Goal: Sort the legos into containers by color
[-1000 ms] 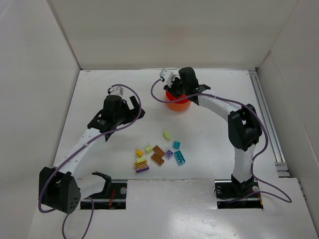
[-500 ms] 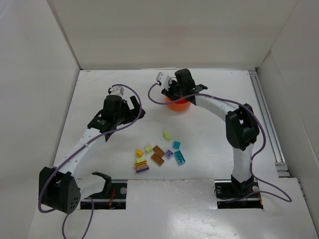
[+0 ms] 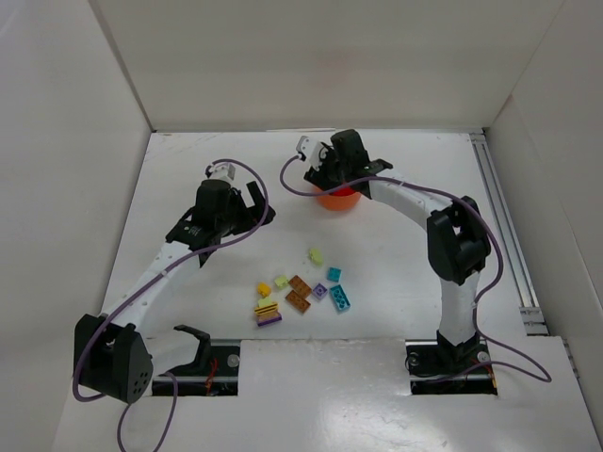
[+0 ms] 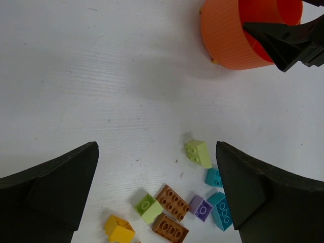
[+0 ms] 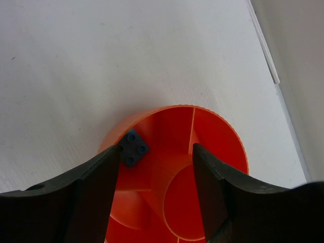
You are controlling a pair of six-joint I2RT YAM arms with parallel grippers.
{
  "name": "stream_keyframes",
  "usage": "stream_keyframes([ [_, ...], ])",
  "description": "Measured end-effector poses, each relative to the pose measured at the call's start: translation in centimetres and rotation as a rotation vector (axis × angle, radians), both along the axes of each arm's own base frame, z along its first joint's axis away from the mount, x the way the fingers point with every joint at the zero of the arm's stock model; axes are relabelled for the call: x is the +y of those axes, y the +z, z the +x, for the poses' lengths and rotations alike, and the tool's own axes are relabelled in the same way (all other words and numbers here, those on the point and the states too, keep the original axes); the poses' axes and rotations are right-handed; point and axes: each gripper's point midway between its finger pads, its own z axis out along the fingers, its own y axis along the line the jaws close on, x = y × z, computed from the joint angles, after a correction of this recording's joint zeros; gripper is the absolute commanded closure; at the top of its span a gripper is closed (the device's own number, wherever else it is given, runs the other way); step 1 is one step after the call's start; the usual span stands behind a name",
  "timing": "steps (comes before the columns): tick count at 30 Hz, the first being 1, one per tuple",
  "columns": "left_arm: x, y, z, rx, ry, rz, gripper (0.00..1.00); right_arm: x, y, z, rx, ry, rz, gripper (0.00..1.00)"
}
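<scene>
The round orange dish (image 3: pixel 339 198) stands at the back middle; in the right wrist view (image 5: pixel 217 136) its centre well and divided sections show. My right gripper (image 3: pixel 323 177) (image 5: pixel 156 152) hangs open over it. A dark blue-teal brick (image 5: pixel 132 148) lies in an outer section beside my left finger. My left gripper (image 3: pixel 256 209) (image 4: pixel 157 202) is open and empty, high above the loose legos: pale green (image 4: pixel 198 153), teal (image 4: pixel 221 210), purple (image 4: pixel 201 207), brown (image 4: pixel 173 201), yellow (image 4: pixel 119 229). They form a cluster (image 3: pixel 300 292) near the front middle.
White walls enclose the table on the left, back and right. A metal rail (image 3: pixel 504 231) runs along the right side. A yellow-and-purple stack (image 3: pixel 268 313) lies at the cluster's left end. Purple cables trail from both arms.
My right gripper has opened wider over the dish. The left arm and the loose legos have not moved.
</scene>
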Motion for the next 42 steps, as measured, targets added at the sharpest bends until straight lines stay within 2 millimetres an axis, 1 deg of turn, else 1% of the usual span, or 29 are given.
stream_keyframes([
  [2, -0.1, 0.0, 0.0, 0.000, -0.006, -0.001, 0.00, 0.0, 0.3, -0.1, 0.003, -0.006, 0.011, 0.34],
  [4, -0.2, 0.0, -0.1, 0.001, -0.014, -0.004, 0.00, 0.1, 1.2, -0.3, 0.003, -0.016, 0.036, 0.31],
  [7, -0.3, 0.1, -0.2, 0.000, -0.021, -0.007, 0.00, -0.2, 3.6, -1.4, 0.000, -0.037, 0.097, 0.27],
  [10, -0.5, 0.1, -0.3, 0.003, -0.035, -0.013, 0.00, -0.8, 7.1, -3.4, -0.009, -0.073, 0.184, 0.20],
  [12, -0.8, 0.1, -0.5, 0.003, -0.049, -0.012, 0.00, -1.7, 8.8, -5.5, -0.008, -0.102, 0.237, 0.20],
  [13, -1.1, 0.1, -0.7, 0.004, -0.059, -0.009, 0.00, -2.3, 9.4, -7.0, 0.000, -0.116, 0.262, 0.17],
  [16, -2.4, 0.3, -1.4, 0.006, -0.104, -0.009, 0.00, -3.7, 10.3, -11.0, 0.034, -0.156, 0.311, 0.17],
  [17, -2.7, 0.3, -1.7, 0.007, -0.117, -0.011, 0.00, -4.0, 10.1, -12.3, 0.051, -0.173, 0.316, 0.16],
  [19, -2.9, 0.6, -2.0, 0.002, -0.130, -0.021, 0.00, -4.3, 8.7, -15.1, 0.102, -0.204, 0.304, 0.16],
  [22, -3.0, 1.5, -2.8, -0.021, -0.133, -0.044, 0.00, -3.4, 4.7, -20.4, 0.230, -0.206, 0.250, 0.16],
  [25, -3.1, 1.9, -3.5, -0.026, -0.133, -0.057, 0.00, -2.2, 0.4, -25.8, 0.357, -0.180, 0.187, 0.16],
  [27, -3.1, 1.8, -4.2, -0.016, -0.128, -0.064, 0.00, -1.9, -2.5, -29.5, 0.440, -0.170, 0.144, 0.16],
  [29, -2.9, 1.3, -4.9, 0.000, -0.117, -0.066, 0.00, -2.2, -4.6, -32.2, 0.501, -0.187, 0.106, 0.16],
  [30, -2.7, 1.0, -5.3, 0.011, -0.113, -0.066, 0.00, -2.4, -5.4, -33.1, 0.522, -0.204, 0.095, 0.16],
  [32, -2.3, 0.4, -6.0, 0.028, -0.099, -0.065, 0.00, -2.7, -6.4, -34.4, 0.548, -0.250, 0.085, 0.17],
  [34, -1.9, 0.1, -6.8, 0.038, -0.089, -0.067, 0.00, -2.8, -7.1, -35.0, 0.561, -0.305, 0.096, 0.18],
  [39, -1.2, 0.4, -8.0, 0.031, -0.072, -0.086, 0.00, -2.8, -9.0, -34.7, 0.570, -0.426, 0.114, 0.22],
  [42, -1.0, 0.6, -8.3, 0.028, -0.063, -0.091, 0.00, -2.8, -9.9, -34.1, 0.559, -0.477, 0.111, 0.27],
])
